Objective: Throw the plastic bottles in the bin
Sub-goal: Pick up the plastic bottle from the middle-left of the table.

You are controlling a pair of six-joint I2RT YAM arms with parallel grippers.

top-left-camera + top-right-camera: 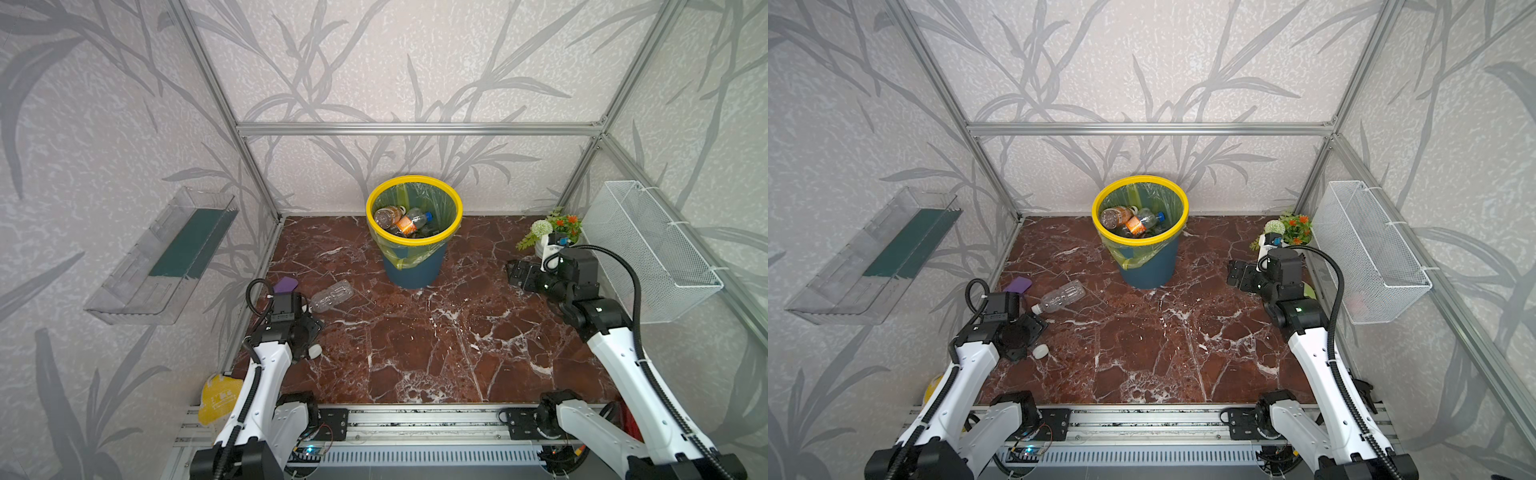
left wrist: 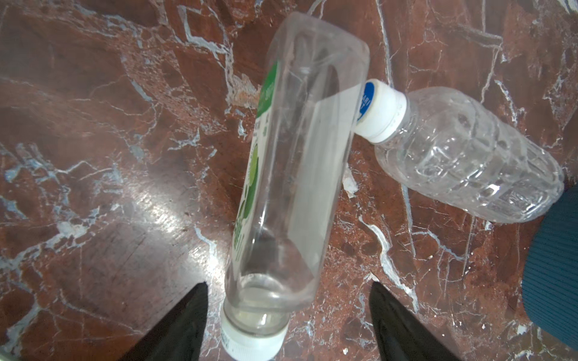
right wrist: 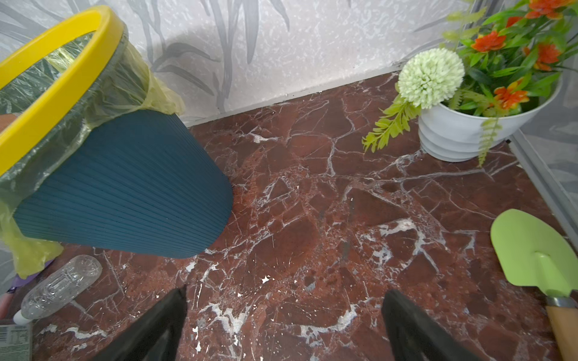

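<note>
A clear plastic bottle with a green label (image 2: 291, 175) lies on the marble floor, its white cap (image 1: 314, 351) toward my left gripper (image 2: 287, 284). That gripper is open; the neck lies between the jaws, nearer one finger, with a gap to the other. A second, ribbed clear bottle (image 1: 331, 296) (image 2: 469, 153) lies beside it, cap against the first bottle's side. The bin (image 1: 415, 179) (image 1: 1140, 178), dark blue with a yellow rim, stands at the back with several bottles (image 1: 405, 220) inside. My right gripper (image 1: 521, 274) (image 3: 286, 290) hangs open and empty to the right of the bin.
A white flower pot (image 1: 548, 232) and a green trowel (image 3: 531, 253) sit at the back right. A wire basket (image 1: 648, 249) hangs on the right wall, a clear tray (image 1: 162, 257) on the left. A purple piece (image 1: 285, 284) lies by the left wall.
</note>
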